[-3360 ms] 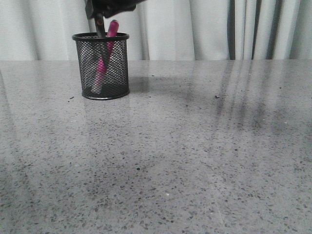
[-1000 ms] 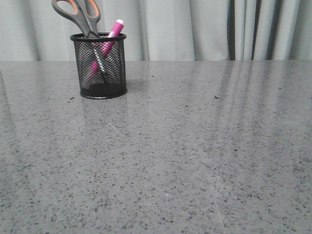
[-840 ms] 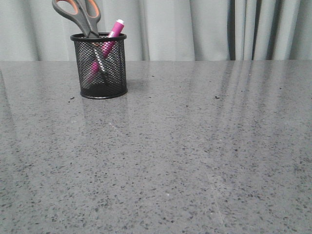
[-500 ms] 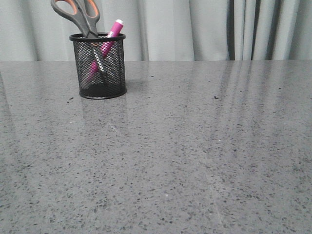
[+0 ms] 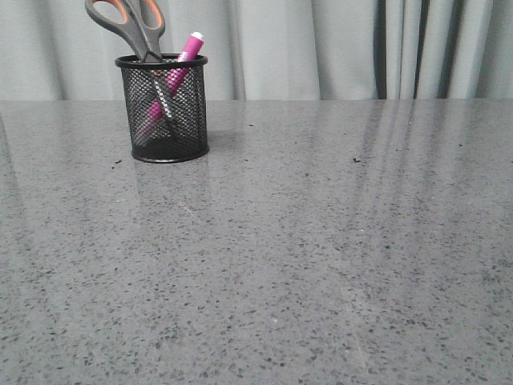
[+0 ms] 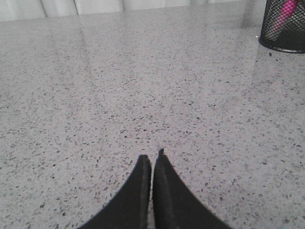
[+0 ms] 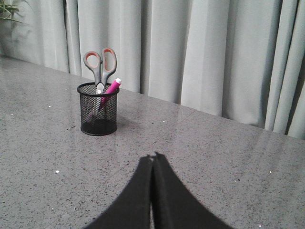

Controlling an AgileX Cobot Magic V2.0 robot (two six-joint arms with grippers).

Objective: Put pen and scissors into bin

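Note:
The black mesh bin [image 5: 162,108] stands on the grey table at the far left. The scissors [image 5: 128,24] stand in it, blades down, grey and orange handles above the rim. The pink pen [image 5: 172,76] leans in it, white cap up. All three also show in the right wrist view: bin [image 7: 98,114], scissors [image 7: 100,64], pen [image 7: 110,89]. My right gripper [image 7: 153,156] is shut and empty, well back from the bin. My left gripper [image 6: 152,156] is shut and empty over bare table; the bin [image 6: 285,28] shows at the frame's corner. Neither arm shows in the front view.
The speckled grey stone table [image 5: 304,241] stretches wide in front of the bin. A grey curtain [image 5: 337,48] hangs behind the table's far edge. A plant's leaves [image 7: 7,9] show at the corner of the right wrist view.
3.4 s ago a gripper was above the bin holding the scissors; it has since let go and left the front view. Over the last second nothing has moved.

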